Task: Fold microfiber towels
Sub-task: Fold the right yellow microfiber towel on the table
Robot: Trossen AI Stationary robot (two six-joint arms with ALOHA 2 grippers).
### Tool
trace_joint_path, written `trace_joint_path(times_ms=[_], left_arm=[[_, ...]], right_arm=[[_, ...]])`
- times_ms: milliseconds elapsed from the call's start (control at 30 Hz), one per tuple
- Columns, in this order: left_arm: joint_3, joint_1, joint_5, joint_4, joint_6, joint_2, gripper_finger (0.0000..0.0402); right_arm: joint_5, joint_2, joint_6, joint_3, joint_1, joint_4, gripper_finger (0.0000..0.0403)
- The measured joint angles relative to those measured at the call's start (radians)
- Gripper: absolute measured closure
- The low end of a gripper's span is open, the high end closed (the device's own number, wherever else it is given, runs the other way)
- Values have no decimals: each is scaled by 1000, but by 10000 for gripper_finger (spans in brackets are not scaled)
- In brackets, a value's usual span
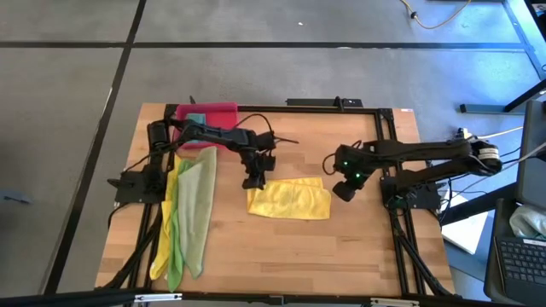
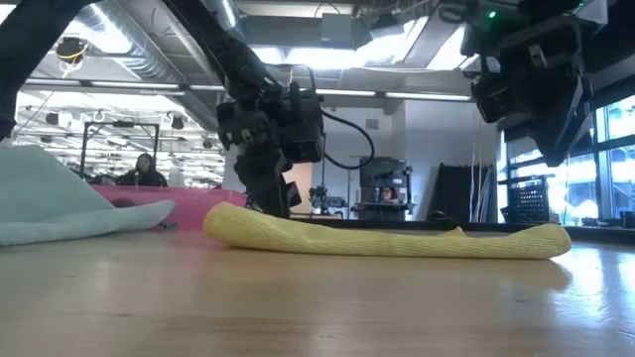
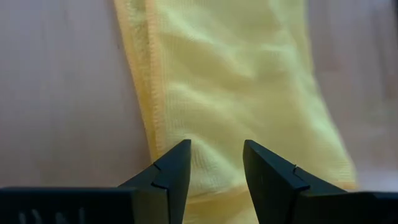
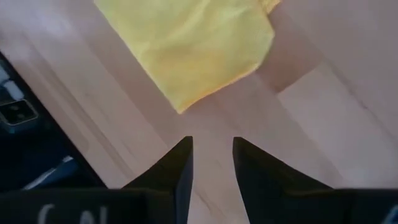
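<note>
A yellow microfiber towel point(image 1: 288, 201) point(image 2: 397, 238) lies folded flat in the middle of the table. My left gripper point(image 1: 253, 181) point(image 3: 216, 165) stands open at its left end, pointing steeply down, one finger on either side of a strip of the cloth point(image 3: 236, 81). My right gripper point(image 1: 344, 191) point(image 4: 211, 155) hangs open above bare wood, just off the towel's right end point(image 4: 193, 43), with nothing between its fingers. More towels, yellow, bright green and pale olive point(image 1: 189, 213), lie in long strips along the table's left side. My left gripper comes at the yellow towel's left end point(image 3: 211, 186) from above, slanting, with the fingers apart over the cloth. I cannot tell whether the fingertips touch it. The towel lies flat on the table.
A pink-red tray point(image 1: 217, 113) stands at the far left with a teal cloth point(image 1: 194, 119) on it. Black frame rails point(image 1: 384, 153) run along the table's sides. Bare wood lies in front of the yellow towel. People sit in the room beyond point(image 2: 144, 171).
</note>
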Motion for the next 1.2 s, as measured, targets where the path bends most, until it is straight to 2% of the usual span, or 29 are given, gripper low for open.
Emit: trace_joint_path(times_ms=[267,467,700,900,1200], left_arm=[[37,30,-39,-38,-15,-2,262],[99,52,-42,-54,85,-4,262],[100,48,-7,-85,130,46,262],[100,46,-59,-82,130,68,262],[100,48,-51,-85,110,68,262]], right_arm=[[15,-52,53,-9,67,30,286],[47,-52,80,-9,98,45,286],[74,-52,129,-9,132,124,286],[80,-52,131,-9,161,134,286],[96,-52,129,-9,178,135,286]])
